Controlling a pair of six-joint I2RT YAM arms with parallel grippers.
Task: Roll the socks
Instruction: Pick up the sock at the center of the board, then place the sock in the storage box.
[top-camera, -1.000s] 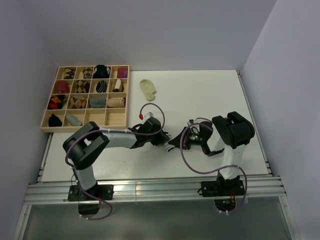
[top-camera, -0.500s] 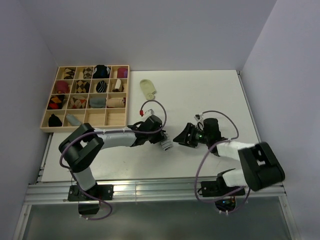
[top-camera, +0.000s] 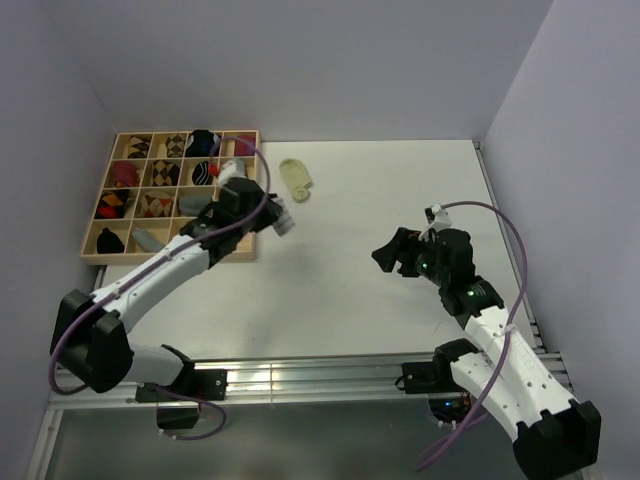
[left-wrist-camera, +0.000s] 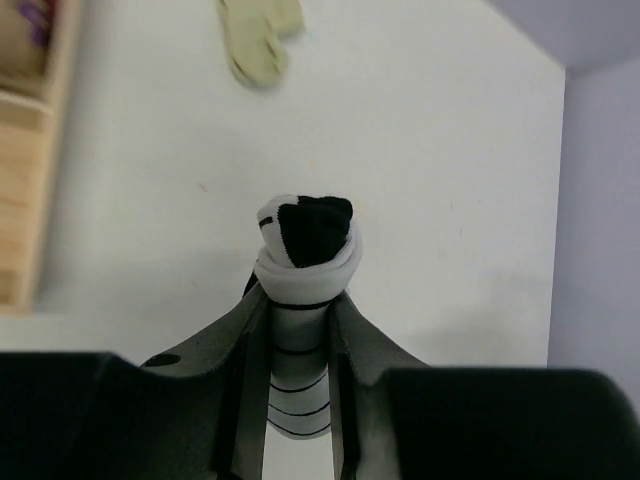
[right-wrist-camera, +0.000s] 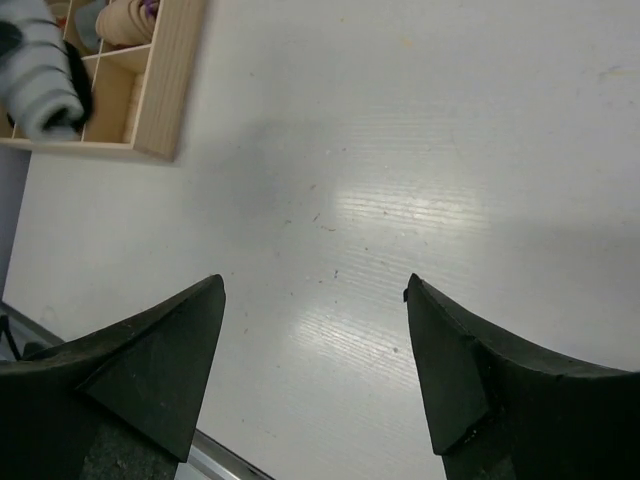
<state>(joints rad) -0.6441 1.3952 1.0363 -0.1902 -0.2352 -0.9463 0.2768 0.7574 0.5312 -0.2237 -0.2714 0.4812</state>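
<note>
Holding the rolled striped sock (left-wrist-camera: 305, 250) clamped in the left jaws over the table (top-camera: 380, 180) beside the tray (top-camera: 110, 257), right jaws apart, probably needing a free compartment next, then the flat yellow-green sock (top-camera: 296, 178).

My left arm (top-camera: 170, 268) and right arm (top-camera: 505, 345) are white tubes with black joints. A purple cable (top-camera: 490, 206) loops back behind each pair of jaws. My left gripper (left-wrist-camera: 300, 296) has broad matte-black wedge fingers (left-wrist-camera: 236, 338); my right gripper (right-wrist-camera: 315, 290), the same.
</note>
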